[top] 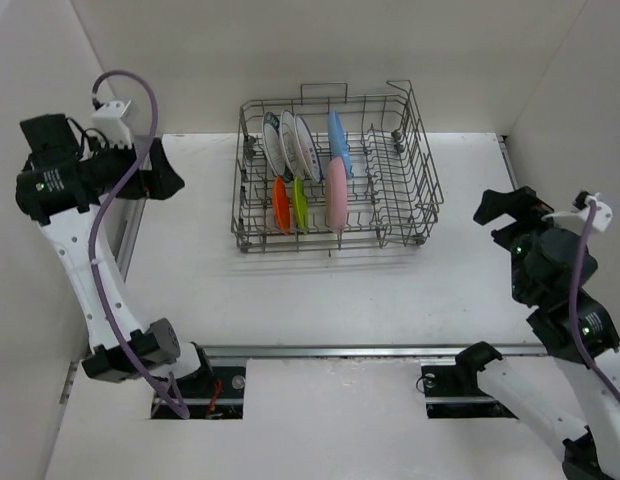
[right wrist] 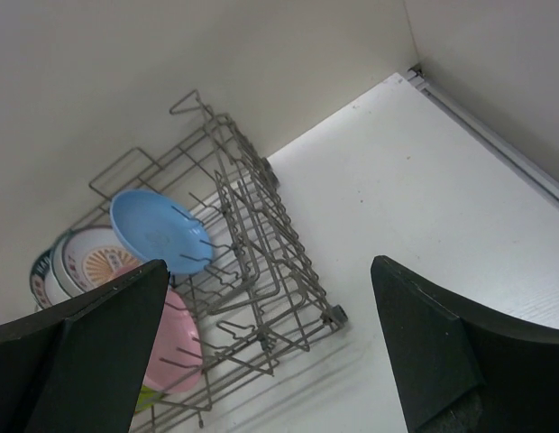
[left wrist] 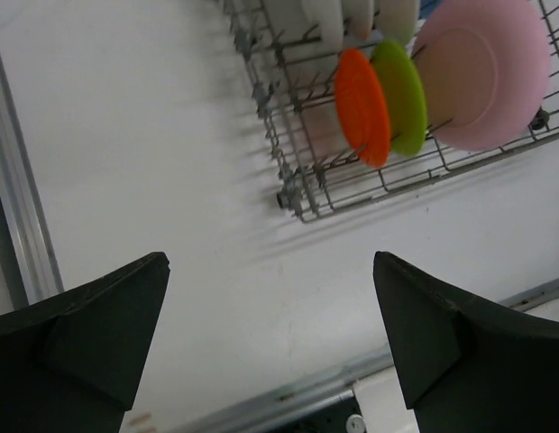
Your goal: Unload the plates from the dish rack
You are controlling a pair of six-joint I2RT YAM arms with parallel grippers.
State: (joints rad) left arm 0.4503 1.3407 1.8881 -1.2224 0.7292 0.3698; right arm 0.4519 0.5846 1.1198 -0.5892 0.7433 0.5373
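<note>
Left tool (left wrist: 270,271) and right tool (right wrist: 269,269) gape, released; plates (top: 336,195) stand in dish rack (top: 422,155); left-arm label (top: 52,181) too small to read

The white plates (left wrist: 326,23) are cut off by the left wrist view's top edge. From the right wrist, the pink plate (right wrist: 176,347) is half hidden behind the right gripper (right wrist: 269,264).
</note>
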